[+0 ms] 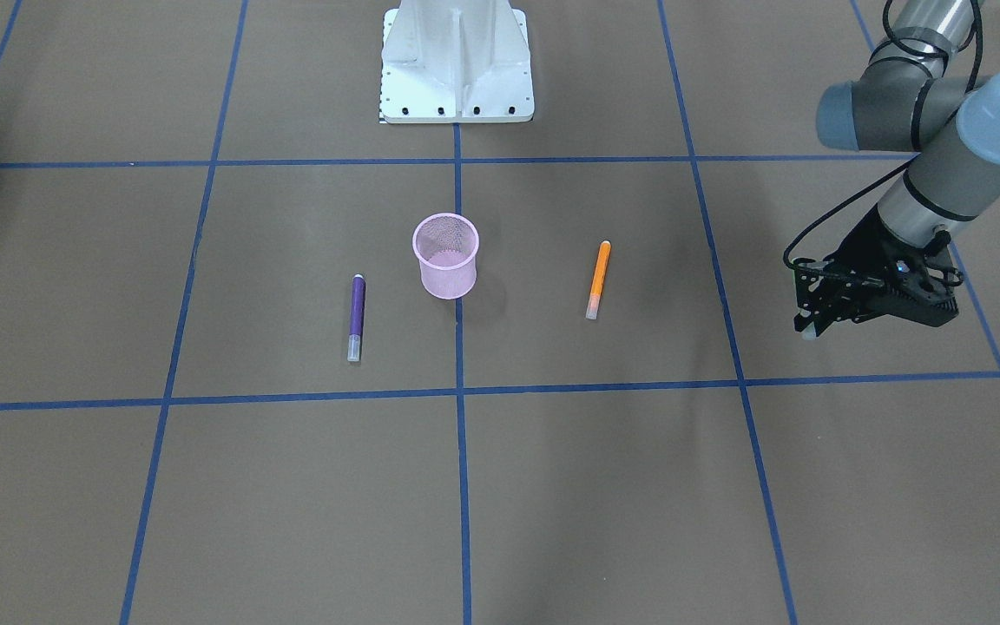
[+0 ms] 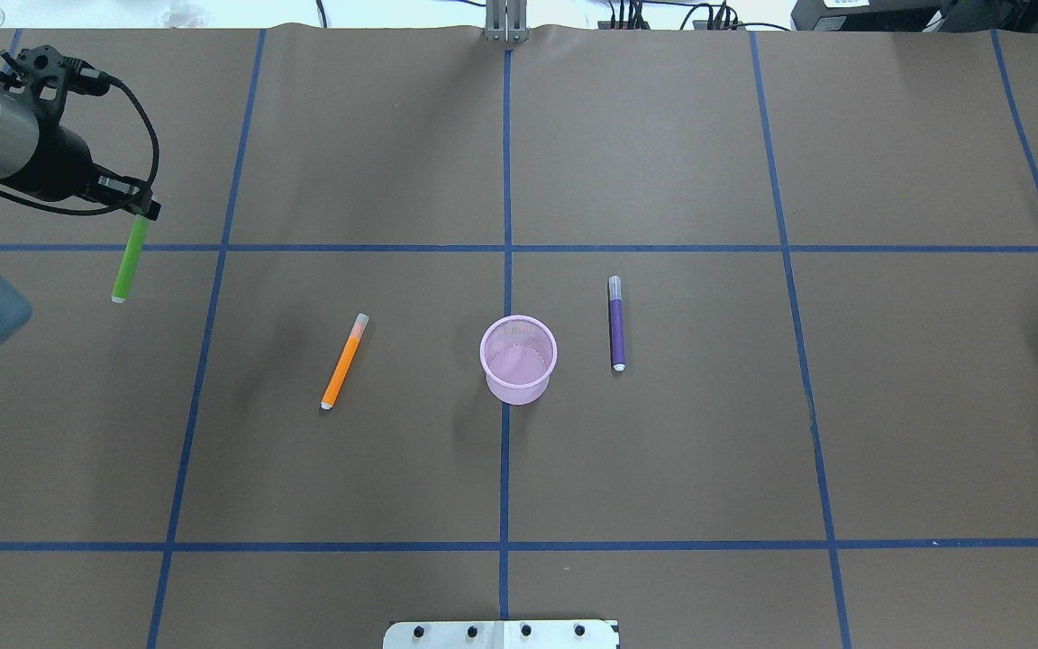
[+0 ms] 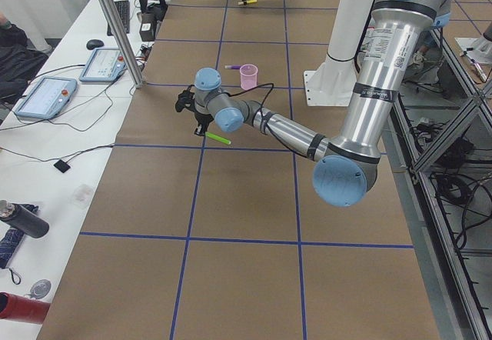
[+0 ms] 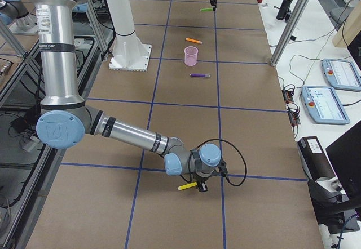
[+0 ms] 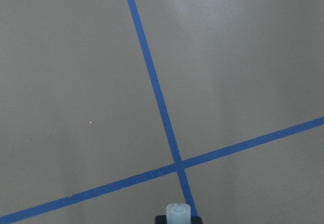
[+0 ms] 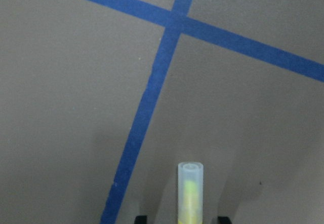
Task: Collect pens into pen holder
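The pink mesh pen holder stands upright at the table's middle. The purple pen lies beside it on the robot's right, and the orange pen lies on its left. My left gripper is shut on the green pen at the table's far left; the pen's pale cap shows in the left wrist view. My right gripper is far off to the right, outside the overhead view, part open around a yellow pen.
The white robot base sits at the table's near-robot edge. Blue tape lines grid the brown table. Teach pendants and metal posts stand along the operators' side.
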Tool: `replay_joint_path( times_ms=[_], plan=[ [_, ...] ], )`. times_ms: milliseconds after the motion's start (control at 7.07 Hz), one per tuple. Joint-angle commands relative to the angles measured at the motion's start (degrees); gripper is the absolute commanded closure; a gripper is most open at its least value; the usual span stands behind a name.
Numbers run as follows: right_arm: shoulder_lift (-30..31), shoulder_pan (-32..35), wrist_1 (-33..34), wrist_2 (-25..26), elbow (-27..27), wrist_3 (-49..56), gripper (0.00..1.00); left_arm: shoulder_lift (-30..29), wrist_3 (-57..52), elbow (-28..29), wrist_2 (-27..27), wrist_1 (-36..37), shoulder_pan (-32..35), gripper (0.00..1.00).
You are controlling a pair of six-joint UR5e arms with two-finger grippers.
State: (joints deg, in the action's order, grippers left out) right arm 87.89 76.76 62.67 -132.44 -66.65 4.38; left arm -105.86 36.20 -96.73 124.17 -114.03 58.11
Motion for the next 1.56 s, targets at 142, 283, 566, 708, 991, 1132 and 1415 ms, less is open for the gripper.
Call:
replay_joint_path(
  times_ms=[142, 283, 566, 708, 991, 1132, 1415],
  plan=[
    [-0.2, 0.1, 0.0, 0.0, 0.1, 0.0, 0.47, -5.9, 8.2, 0.0, -0.3, 1.4, 0.0, 1.0],
    [-0.1, 0.0, 0.0, 0.0, 0.1, 0.0, 0.48, -6.0, 8.3, 0.1, -0.3, 1.4, -0.2, 1.0],
    [-0.1, 0.1, 0.0, 0.0, 0.1, 0.0, 0.5, -6.1, 8.3, 0.1, -0.3, 1.5, -0.2, 1.0],
    [-0.1, 0.1, 0.0, 0.0, 0.1, 0.1, 0.58, -6.5, 8.4, 0.1, -0.3, 1.5, -0.2, 1.0],
    [-0.1, 0.1, 0.0, 0.0, 0.2, 0.1, 0.64, -7.3, 8.4, 0.1, -0.3, 1.6, -0.3, 1.0],
    [-0.1, 0.1, 0.0, 0.1, 0.3, 0.1, 0.72, -7.4, 8.4, 0.3, -0.3, 1.6, -0.3, 1.0],
    [-0.1, 0.1, 0.0, 0.1, 0.3, 0.1, 0.96, -7.5, 8.4, 0.4, -0.3, 1.6, -0.3, 1.0]
  ],
)
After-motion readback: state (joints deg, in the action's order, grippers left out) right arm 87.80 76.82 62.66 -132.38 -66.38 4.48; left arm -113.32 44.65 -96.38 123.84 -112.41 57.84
